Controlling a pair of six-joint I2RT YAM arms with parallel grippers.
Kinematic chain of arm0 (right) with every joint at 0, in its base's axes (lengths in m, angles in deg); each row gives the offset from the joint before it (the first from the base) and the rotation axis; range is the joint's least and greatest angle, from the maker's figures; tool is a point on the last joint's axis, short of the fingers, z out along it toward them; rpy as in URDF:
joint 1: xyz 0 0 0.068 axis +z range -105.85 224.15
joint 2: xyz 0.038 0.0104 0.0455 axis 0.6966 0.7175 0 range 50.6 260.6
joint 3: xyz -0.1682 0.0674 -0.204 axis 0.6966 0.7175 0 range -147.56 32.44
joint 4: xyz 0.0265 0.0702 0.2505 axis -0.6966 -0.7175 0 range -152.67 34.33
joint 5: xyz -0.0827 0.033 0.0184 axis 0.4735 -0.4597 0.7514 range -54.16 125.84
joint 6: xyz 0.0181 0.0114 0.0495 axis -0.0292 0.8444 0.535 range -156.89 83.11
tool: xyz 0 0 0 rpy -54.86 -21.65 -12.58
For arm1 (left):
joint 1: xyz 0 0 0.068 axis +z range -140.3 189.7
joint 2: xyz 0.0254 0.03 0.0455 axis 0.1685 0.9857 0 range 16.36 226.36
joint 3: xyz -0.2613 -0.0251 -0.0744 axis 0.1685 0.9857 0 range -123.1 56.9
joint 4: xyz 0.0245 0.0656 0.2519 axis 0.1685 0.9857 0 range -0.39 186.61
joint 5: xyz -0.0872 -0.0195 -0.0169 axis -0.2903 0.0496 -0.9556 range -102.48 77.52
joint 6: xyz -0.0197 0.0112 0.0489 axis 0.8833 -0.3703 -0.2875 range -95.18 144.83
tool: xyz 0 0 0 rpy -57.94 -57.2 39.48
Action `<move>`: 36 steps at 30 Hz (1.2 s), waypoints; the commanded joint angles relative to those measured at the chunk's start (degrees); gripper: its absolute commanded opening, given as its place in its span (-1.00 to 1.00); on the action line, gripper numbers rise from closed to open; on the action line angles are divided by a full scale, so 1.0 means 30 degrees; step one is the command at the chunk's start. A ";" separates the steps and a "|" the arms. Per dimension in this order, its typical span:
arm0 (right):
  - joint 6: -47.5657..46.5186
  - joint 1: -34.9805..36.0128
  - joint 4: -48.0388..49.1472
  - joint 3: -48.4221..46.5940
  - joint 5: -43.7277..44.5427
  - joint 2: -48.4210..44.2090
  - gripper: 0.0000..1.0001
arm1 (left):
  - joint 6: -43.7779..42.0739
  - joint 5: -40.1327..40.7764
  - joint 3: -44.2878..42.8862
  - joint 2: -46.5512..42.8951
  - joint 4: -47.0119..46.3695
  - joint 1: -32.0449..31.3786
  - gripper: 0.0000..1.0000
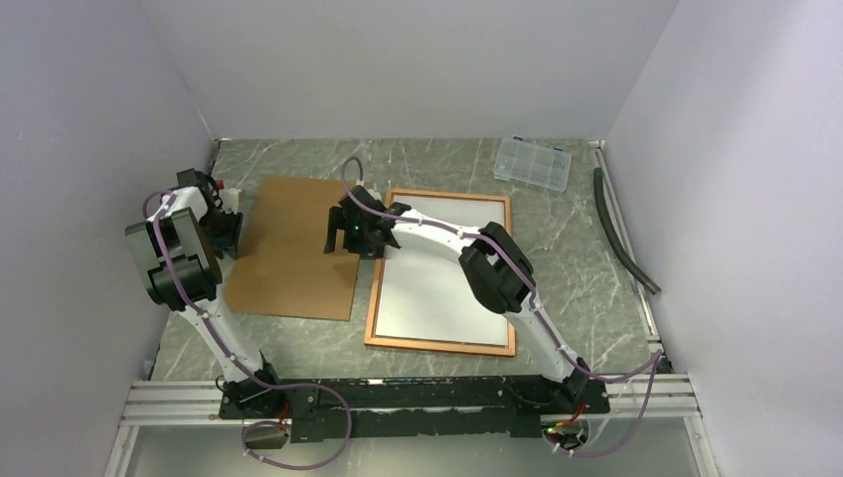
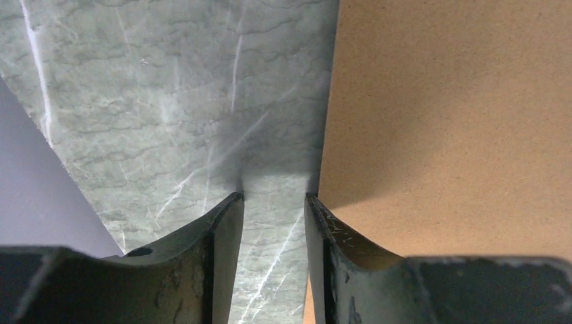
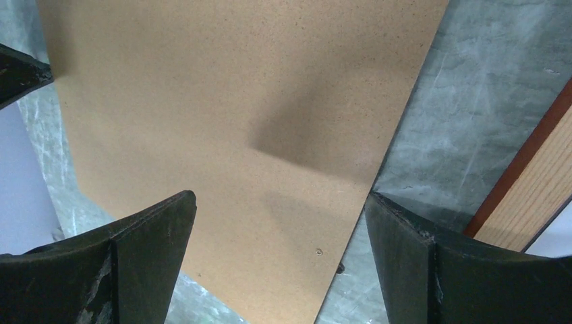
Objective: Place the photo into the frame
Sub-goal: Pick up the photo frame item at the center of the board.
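Photo (image 1: 447, 288): white side up inside the frame (image 1: 440, 347), just beside the backing board (image 1: 293, 248).
Left claw (image 2: 274, 199): narrow gap, holding nothing, at the board's left edge.
Right claw (image 3: 280, 197): wide, astride the board's right edge.
Table (image 1: 577, 248): a thin strip shows between board and frame.

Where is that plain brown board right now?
In the overhead view the brown board lies flat on the table, left of centre, between the left tool and the orange frame.

Printed side of photo (image 1: 427, 298) unseen
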State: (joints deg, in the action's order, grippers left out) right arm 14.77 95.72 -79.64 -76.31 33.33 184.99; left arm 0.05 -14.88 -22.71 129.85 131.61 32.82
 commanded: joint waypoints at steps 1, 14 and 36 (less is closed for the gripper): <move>0.1037 -0.0039 0.1540 -0.0027 -0.1825 0.0348 0.99 | -0.0317 -0.1933 0.0499 0.1191 0.1762 -0.0283 -0.15; 0.5006 -0.0848 1.2358 0.5935 -0.6004 -0.5299 0.84 | -0.1074 -0.3130 0.0978 0.1690 0.2668 -0.1227 -0.48; 0.5710 -0.0737 1.4195 0.7243 -0.6956 -0.6020 0.00 | -0.2086 -0.3861 0.1131 -0.0091 0.3599 -0.1348 -0.56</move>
State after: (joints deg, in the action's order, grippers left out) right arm 33.59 94.04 -35.88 -51.35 11.78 168.55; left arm -6.00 -20.10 -21.36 129.04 137.12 29.62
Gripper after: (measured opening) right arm 0.594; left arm 0.219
